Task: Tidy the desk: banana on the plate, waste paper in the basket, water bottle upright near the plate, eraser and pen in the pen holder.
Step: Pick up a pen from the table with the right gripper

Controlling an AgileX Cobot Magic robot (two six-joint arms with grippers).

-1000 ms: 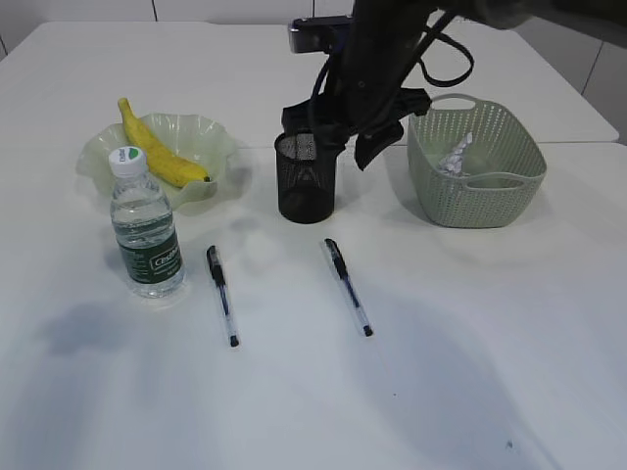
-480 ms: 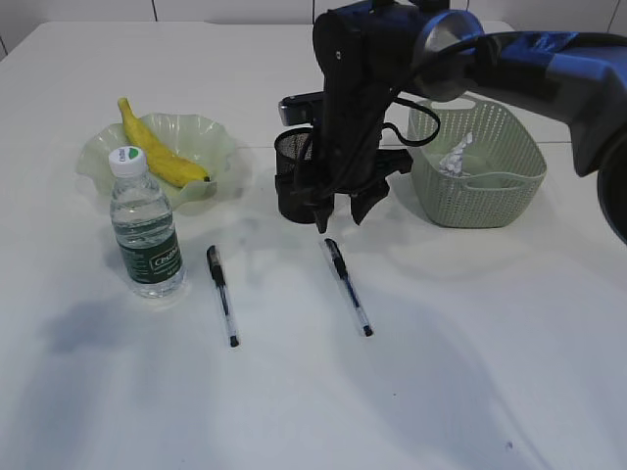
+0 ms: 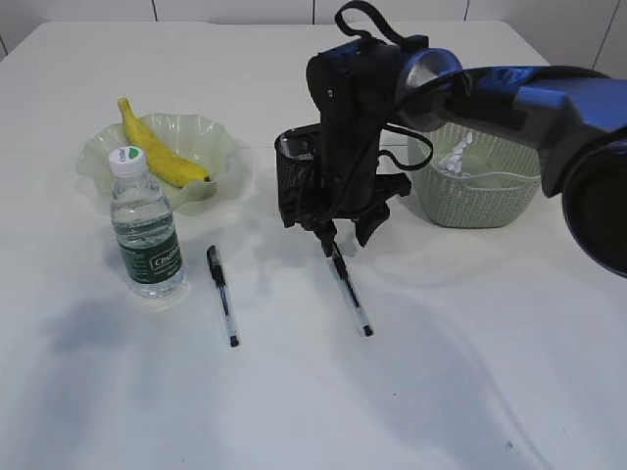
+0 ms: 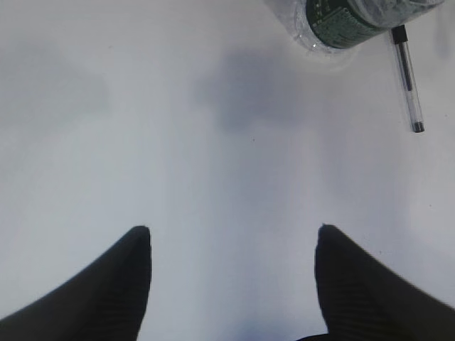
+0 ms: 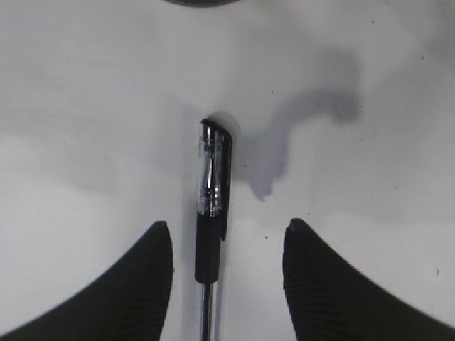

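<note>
The banana [image 3: 157, 152] lies on the green glass plate [image 3: 221, 140]. Beside the plate the water bottle [image 3: 145, 227] stands upright. Two pens lie on the table, one left [image 3: 222, 294] and one right [image 3: 349, 290]. My right gripper [image 3: 345, 237] hangs open low over the right pen's capped end. In the right wrist view that pen [image 5: 212, 206] lies between the spread fingers of the right gripper [image 5: 227, 229], untouched. The black mesh pen holder [image 3: 294, 181] stands partly behind the right arm. Crumpled paper [image 3: 455, 155] lies in the basket [image 3: 482, 206]. My left gripper [image 4: 233, 231] is open over bare table. The eraser is out of view.
In the left wrist view the bottle's base [image 4: 355, 18] and the left pen [image 4: 408, 78] sit at the top right. The pen holder's base [image 5: 199, 2] shows at the top edge of the right wrist view. White table stretches in front of the pens.
The right arm has come almost straight down to just over the right pen's top end. Nothing else has moved.
</note>
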